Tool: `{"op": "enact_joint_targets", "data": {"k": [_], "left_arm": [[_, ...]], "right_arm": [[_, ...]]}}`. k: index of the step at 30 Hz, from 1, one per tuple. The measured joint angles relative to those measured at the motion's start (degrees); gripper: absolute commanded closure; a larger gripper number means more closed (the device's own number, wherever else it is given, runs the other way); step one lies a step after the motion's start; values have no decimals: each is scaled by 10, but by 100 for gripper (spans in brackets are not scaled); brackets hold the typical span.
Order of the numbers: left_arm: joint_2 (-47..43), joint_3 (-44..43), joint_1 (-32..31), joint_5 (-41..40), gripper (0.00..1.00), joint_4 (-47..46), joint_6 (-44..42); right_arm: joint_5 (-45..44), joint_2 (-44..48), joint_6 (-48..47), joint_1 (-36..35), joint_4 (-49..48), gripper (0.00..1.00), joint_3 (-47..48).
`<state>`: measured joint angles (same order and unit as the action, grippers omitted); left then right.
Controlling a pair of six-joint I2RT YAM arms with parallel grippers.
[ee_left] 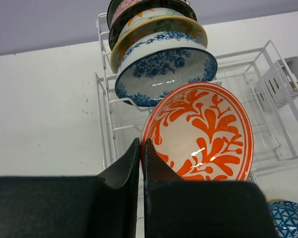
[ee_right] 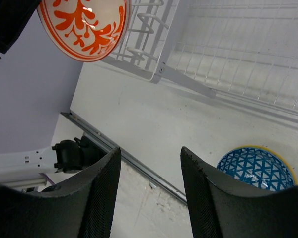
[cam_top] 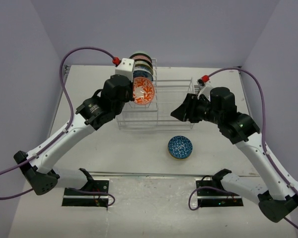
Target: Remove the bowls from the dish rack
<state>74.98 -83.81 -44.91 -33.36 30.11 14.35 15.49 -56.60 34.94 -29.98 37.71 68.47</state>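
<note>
1. The left claw (ee_left: 142, 148) is pinched narrow on the rim of the red-orange bowl (ee_left: 201, 134), a small round ceramic dish, white inside with orange leaf scrolls. We see no gap between its black fingers.
2. That bowl hangs on edge at the near left end of the dish rack (cam_top: 139, 127), a rectangular silvery wire frame with upright slot dividers. In the right wrist view it looks apart from the wires. Its lower rim is hidden behind the fingers in the left wrist view, so we cannot be sure.
3. Being round, it has no long axis. Its rim stands near upright, with the hollow facing the near side and somewhat up.
4. Behind it four more stand on edge in the slots: a blue-white floral bowl (ee_left: 164, 69), a yellow-rimmed floral bowl (ee_left: 159, 26), and two dark-rimmed bowls (ee_left: 139, 6) farthest back.
5. The coming move turns on this: the bare white table (cam_top: 114, 148) lies below the left claw, toward the near side. We judge the bowl must come that way and tip hollow-up.
6. The right claw (ee_right: 150, 156) stands half wide and holds nothing. It hovers near the blue lattice bowl (cam_top: 180, 148), which sits hollow-up on the table, on the near side of the rack.
</note>
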Motion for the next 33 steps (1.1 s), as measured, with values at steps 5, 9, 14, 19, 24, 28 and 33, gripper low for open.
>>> {"op": "enact_joint_targets", "data": {"k": [5, 9, 14, 19, 24, 28, 33], "left_arm": [[-4, 0, 0, 14, 100, 6, 7], [-17, 0, 0, 23, 100, 9, 17], [-40, 0, 0, 44, 100, 8, 29], [-50, 0, 0, 62, 100, 8, 33], [-53, 2, 0, 74, 100, 9, 37], [-57, 4, -1, 87, 100, 8, 42], [-70, 11, -1, 97, 100, -8, 46]], "right_arm": [[-25, -54, 0, -9, 4, 47, 59], [-48, -110, -1, -29, 9, 47, 122], [-84, -179, -2, -56, 29, 48, 202], [-108, -235, -5, -76, 35, 49, 257], [-131, -269, -5, -88, 35, 58, 271], [-150, -287, -2, -95, 33, 81, 271], [-171, -309, -2, -105, 43, 100, 276]]}}
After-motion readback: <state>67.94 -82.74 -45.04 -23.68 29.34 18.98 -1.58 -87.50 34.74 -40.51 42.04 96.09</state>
